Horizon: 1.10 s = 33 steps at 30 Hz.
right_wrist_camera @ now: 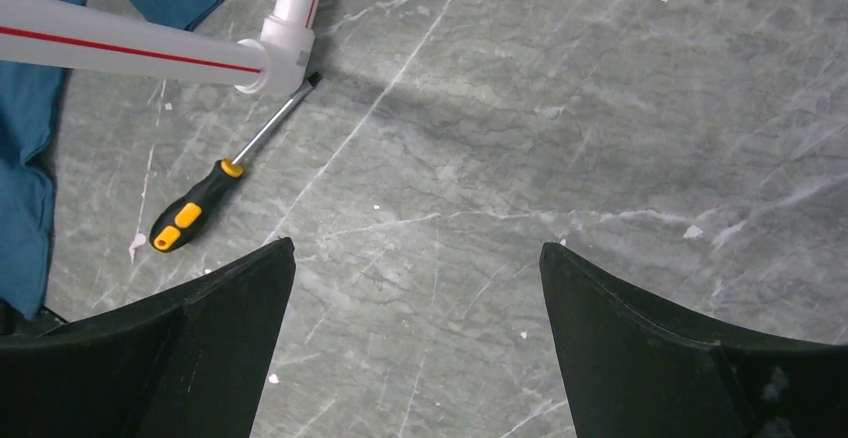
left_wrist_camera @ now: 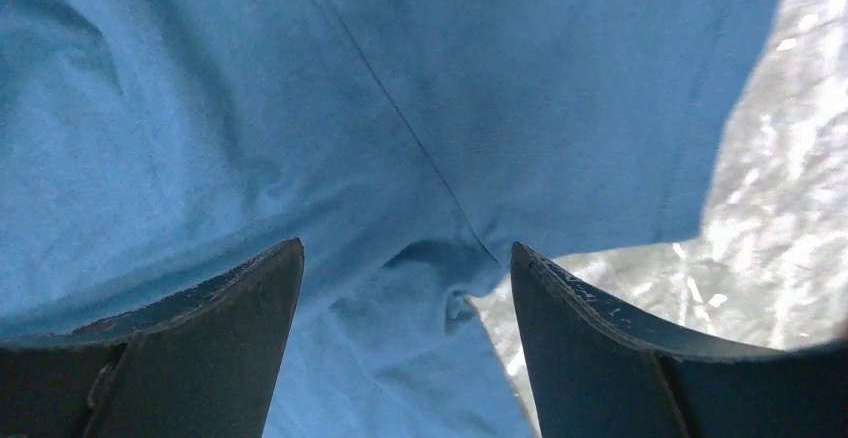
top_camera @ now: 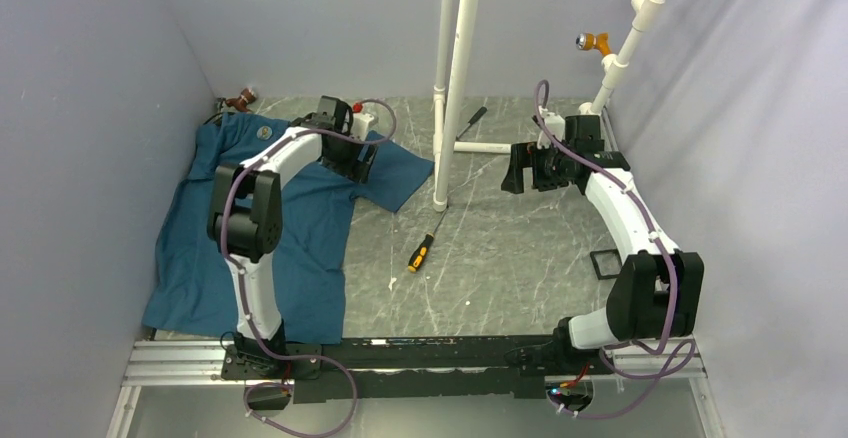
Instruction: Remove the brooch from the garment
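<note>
While the left pincer [left_wrist_camera: 405,258] stands open over the soft creased teal-blue garment [left_wrist_camera: 250,108], the small round whitish brooch [top_camera: 264,132] lies left of it; right pincer [right_wrist_camera: 415,250] likewise open.

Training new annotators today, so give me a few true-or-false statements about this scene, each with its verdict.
1. The left gripper is open over the garment. True.
2. The brooch is held in the right gripper. False: it sits on the garment near the collar, and the right gripper is open over bare table.
3. An orange-and-black screwdriver lies on the table to the right of the garment. True.
4. The garment hangs from a white pipe. False: it lies spread on the table.
</note>
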Each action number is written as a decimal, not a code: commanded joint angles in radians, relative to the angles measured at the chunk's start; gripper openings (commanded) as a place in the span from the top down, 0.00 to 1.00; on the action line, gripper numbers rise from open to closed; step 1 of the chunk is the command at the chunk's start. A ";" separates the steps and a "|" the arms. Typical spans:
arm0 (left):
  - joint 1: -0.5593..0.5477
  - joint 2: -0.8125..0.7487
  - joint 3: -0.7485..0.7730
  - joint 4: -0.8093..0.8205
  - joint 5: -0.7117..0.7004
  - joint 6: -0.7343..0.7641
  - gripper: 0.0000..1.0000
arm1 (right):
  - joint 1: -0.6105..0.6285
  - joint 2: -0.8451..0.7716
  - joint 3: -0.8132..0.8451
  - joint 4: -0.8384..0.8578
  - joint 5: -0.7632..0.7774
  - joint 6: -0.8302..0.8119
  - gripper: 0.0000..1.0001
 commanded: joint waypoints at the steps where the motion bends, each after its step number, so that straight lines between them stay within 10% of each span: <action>1: -0.036 0.056 0.069 -0.069 -0.079 0.034 0.21 | -0.009 -0.026 0.053 -0.020 -0.049 -0.006 0.05; 16: -0.068 0.029 -0.102 -0.266 0.014 0.153 0.79 | -0.039 -0.028 0.089 -0.072 -0.076 -0.059 0.05; 33: -0.468 -0.241 -0.486 -0.309 0.129 0.331 0.80 | -0.077 -0.062 0.099 -0.172 -0.168 -0.127 0.06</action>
